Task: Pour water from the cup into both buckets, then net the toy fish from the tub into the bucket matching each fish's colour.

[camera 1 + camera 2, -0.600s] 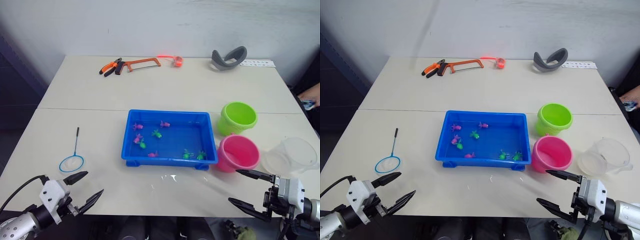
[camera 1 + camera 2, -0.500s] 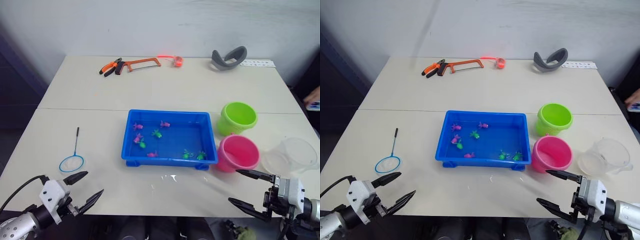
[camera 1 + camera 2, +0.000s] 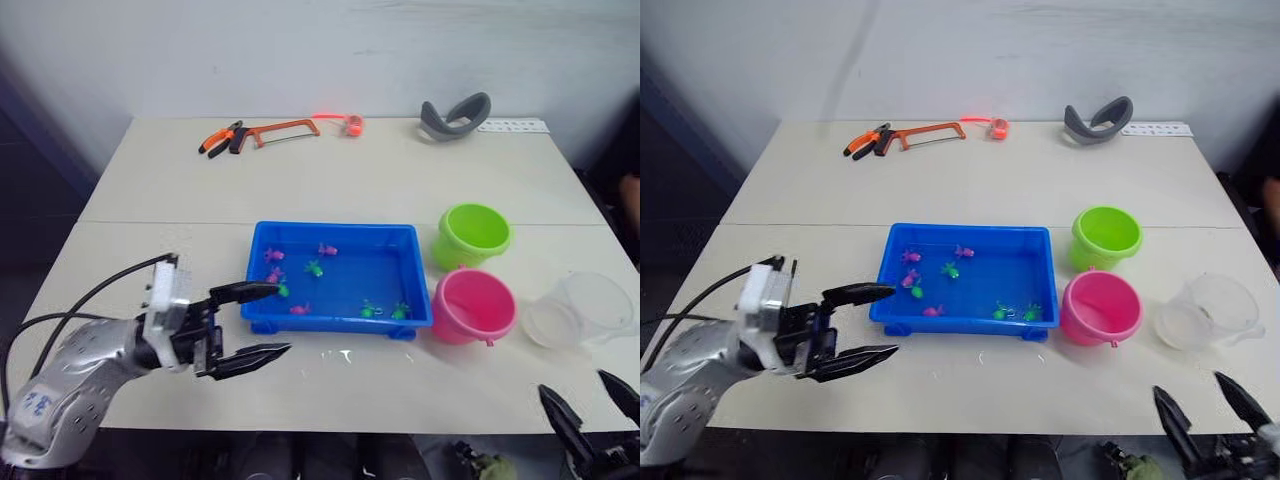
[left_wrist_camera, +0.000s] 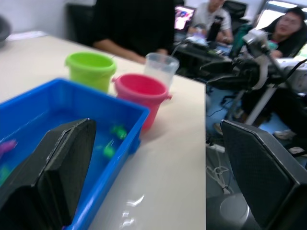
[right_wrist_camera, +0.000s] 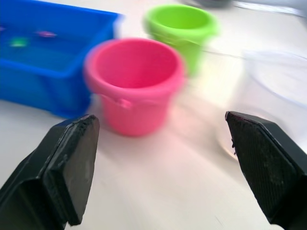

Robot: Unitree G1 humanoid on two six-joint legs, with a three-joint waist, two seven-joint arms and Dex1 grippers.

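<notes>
Left gripper (image 3: 250,322) sits lower left of centre in the head view, jaws wide apart, holding nothing, tips just off the near-left corner of the blue tub (image 3: 338,316). The tub is mid-frame on the white table (image 3: 330,180) with water and the toy fish (image 3: 313,267) inside (pink and green ones, scattered; exact count hard to read). Right gripper (image 3: 592,415) is at the bottom right edge of the frame, fingers spread in a V, empty, near the table's front edge. Pink bucket (image 3: 473,305) stands just right of the tub's near corner, green bucket (image 3: 473,236) above it in the frame, close beside it. Clear cup (image 3: 585,310) is upright right of the pink bucket, apart from it. Can't tell the water level in the cup or the buckets. Along the top of the frame: orange pliers (image 3: 222,137), hacksaw (image 3: 285,128), grey curved piece (image 3: 455,115).
</notes>
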